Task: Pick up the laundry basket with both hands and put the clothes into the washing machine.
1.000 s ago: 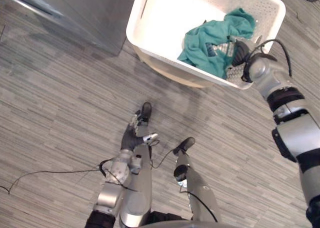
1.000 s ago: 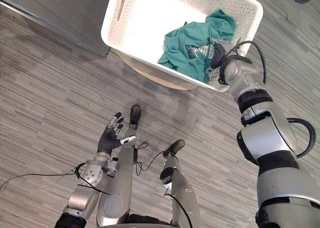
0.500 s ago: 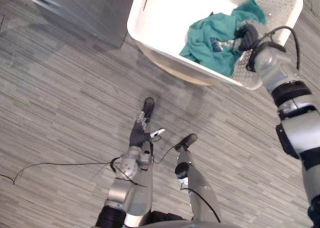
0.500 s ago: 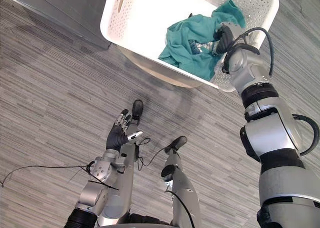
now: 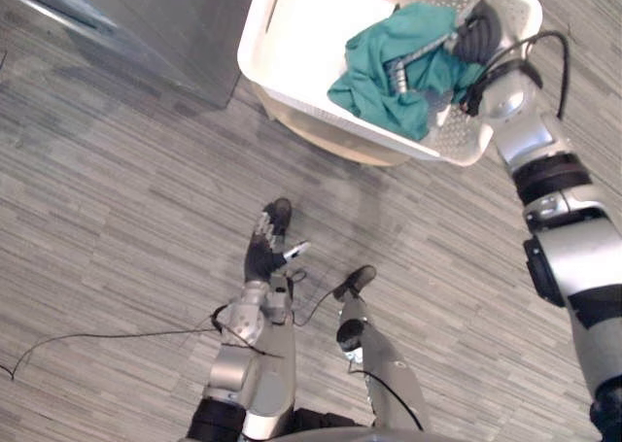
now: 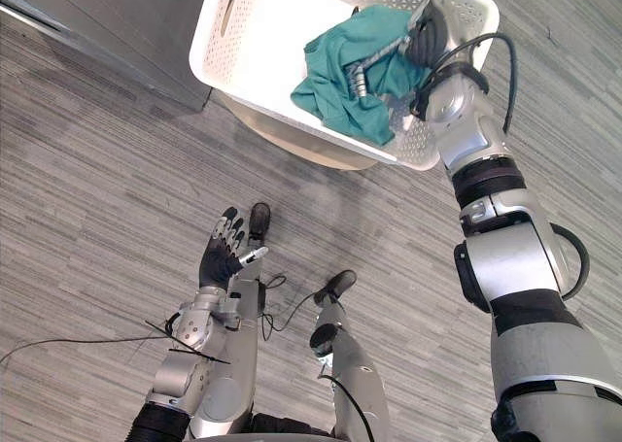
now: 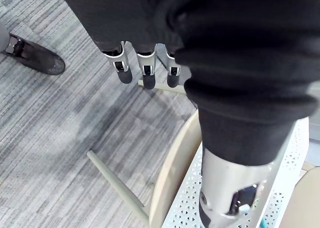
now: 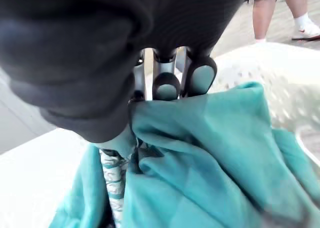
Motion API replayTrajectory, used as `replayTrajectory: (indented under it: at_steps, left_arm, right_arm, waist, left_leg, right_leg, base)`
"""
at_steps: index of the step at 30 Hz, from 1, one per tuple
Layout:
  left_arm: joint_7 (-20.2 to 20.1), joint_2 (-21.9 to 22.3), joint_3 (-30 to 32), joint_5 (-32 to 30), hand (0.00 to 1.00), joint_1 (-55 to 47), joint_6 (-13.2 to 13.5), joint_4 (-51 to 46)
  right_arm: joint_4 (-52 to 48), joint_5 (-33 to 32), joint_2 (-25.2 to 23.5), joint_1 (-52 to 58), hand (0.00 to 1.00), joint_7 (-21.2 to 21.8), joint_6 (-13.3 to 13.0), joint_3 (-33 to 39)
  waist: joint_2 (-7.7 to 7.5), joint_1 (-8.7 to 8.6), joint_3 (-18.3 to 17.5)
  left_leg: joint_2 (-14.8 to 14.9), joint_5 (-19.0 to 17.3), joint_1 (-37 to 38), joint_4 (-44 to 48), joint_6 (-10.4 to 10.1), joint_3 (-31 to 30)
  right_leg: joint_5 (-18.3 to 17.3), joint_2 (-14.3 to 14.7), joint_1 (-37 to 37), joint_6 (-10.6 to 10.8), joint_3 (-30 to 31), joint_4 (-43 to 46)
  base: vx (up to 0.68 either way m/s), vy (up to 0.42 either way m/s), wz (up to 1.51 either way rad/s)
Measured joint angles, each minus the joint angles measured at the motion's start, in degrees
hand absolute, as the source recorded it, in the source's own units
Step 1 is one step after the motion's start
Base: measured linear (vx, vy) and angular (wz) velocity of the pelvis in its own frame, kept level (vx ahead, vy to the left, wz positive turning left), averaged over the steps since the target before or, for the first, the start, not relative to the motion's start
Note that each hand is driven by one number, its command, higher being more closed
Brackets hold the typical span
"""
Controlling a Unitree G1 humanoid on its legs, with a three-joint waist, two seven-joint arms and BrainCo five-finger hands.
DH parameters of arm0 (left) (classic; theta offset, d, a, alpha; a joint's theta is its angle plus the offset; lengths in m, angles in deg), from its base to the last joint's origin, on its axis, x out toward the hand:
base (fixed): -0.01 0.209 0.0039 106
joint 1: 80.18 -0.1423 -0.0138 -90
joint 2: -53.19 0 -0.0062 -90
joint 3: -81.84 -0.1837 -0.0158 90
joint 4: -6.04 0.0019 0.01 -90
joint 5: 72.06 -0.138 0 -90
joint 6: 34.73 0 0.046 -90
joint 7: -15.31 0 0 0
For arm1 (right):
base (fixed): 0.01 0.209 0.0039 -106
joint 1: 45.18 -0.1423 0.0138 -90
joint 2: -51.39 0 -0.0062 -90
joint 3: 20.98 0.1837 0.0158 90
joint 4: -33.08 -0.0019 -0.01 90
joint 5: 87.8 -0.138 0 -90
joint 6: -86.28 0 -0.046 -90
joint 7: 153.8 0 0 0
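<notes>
Right hand has risen a little in the laundry basket. Its fingers now bunch the teal clothes (still in the basket). Left hand hangs low with fingers straight. Unloading likely starting one-handed.

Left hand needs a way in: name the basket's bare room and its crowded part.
Bare: the basket floor between the teal clothes and the wall nearest the grey cabinet. Crowded: the opposite end, where the right hand grips the clothes.

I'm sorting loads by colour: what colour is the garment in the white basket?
Teal; the garment shows best in the right wrist view, held by the right hand.
</notes>
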Motion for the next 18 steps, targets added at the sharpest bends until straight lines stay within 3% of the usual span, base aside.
replayTrajectory:
  at_steps: [7, 13, 18]
  left_arm:
    - [1.3, -2.3, 0.1, 0.0, 0.00, 0.0, 0.1, 0.0]
    - [3.1, -2.3, 0.1, -0.4, 0.00, 0.1, 0.2, -0.1]
    - [4.7, -2.7, 0.4, -5.4, 0.00, 0.5, 0.2, -3.6]
  right_arm:
    - [-11.3, -0.5, 0.9, -0.6, 1.00, -5.4, -0.2, 2.4]
    - [-18.8, -0.5, 2.3, -0.5, 1.00, -7.1, -0.2, 5.3]
    - [-25.7, -0.6, 2.3, -0.3, 1.00, -9.3, -0.6, 8.6]
  waist:
    - [-0.01, -0.35, 0.0]
    - [-0.08, -1.02, 0.0]
    - [-0.15, -2.87, 0.1]
  left_leg:
    - [0.8, 0.1, -0.6, 1.8, 0.1, 0.3]
    - [1.0, 0.1, -0.9, 1.9, 0.2, 0.8]
    - [0.8, 0.1, 0.1, 2.6, 0.2, 1.3]
  right_leg:
    - [0.0, 0.2, -0.8, -0.1, 1.2, 1.4]
    - [0.0, 0.1, -1.7, -0.1, 2.0, 2.2]
    - [-0.1, -0.3, -1.4, -0.3, 2.8, 3.3]
  base:
    - [0.03, 0.083, -0.07]
    - [0.05, 0.060, -0.05]
    - [0.06, 0.062, -0.05]
